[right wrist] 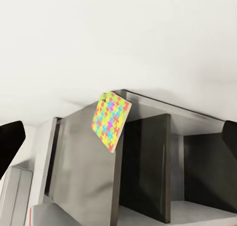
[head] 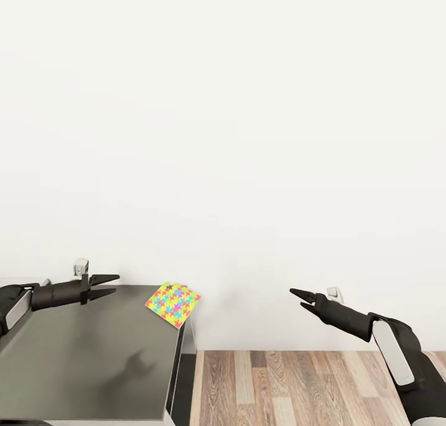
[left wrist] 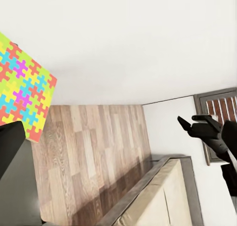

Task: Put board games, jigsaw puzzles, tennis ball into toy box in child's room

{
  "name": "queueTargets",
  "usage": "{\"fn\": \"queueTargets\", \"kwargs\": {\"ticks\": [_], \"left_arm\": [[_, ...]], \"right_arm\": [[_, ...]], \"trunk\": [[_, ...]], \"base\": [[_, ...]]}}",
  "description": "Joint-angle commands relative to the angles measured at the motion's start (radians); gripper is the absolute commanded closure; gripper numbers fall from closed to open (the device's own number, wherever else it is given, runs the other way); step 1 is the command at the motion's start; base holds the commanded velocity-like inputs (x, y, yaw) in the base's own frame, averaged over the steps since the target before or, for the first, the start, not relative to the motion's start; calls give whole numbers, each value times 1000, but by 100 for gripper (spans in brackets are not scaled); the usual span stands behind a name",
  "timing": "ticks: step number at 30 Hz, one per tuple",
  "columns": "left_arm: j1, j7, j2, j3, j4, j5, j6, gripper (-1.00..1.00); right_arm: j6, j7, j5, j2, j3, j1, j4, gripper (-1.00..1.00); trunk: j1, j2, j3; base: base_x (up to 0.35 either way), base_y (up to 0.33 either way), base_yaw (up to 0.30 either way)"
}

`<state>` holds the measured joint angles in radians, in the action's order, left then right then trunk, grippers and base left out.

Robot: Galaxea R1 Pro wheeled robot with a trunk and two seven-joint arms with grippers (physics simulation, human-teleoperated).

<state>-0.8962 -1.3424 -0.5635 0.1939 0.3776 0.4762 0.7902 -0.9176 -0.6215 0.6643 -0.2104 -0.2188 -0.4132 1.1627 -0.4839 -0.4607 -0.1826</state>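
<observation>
A jigsaw puzzle box [head: 173, 303] with a bright multicoloured piece pattern lies at the far right corner of the dark grey table [head: 93, 352], slightly over the edge. It also appears in the left wrist view as the puzzle box [left wrist: 22, 90] and in the right wrist view as the puzzle box [right wrist: 111, 118]. My left gripper [head: 113, 285] hovers open over the table's back edge, a short way left of the puzzle. My right gripper [head: 297, 297] is open in the air beyond the table's right side, pointing towards the puzzle, with nothing between its fingers [right wrist: 10, 142].
A white wall stands close behind the table. Wood floor [head: 297, 389] lies to the right of the table. The table's side has open dark compartments [right wrist: 148, 167]. A beige piece of furniture with a dark frame [left wrist: 158, 196] stands on the floor in the left wrist view.
</observation>
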Motion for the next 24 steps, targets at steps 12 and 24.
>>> {"fn": "queueTargets", "kwargs": {"ticks": [12, 24], "left_arm": [[-1, -20, -2, 8, 1, 7, 15, -100], [-1, -54, -6, 11, 3, 8, 59, -100]], "right_arm": [[-3, 4, 0, 5, 3, -1, -6, -100], [-7, -8, 12, 0, -7, -1, -8, -100]], "trunk": [[-47, -86, -39], [-93, -170, -77]], "base": [[0, 0, 2], [0, 0, 0]]}}
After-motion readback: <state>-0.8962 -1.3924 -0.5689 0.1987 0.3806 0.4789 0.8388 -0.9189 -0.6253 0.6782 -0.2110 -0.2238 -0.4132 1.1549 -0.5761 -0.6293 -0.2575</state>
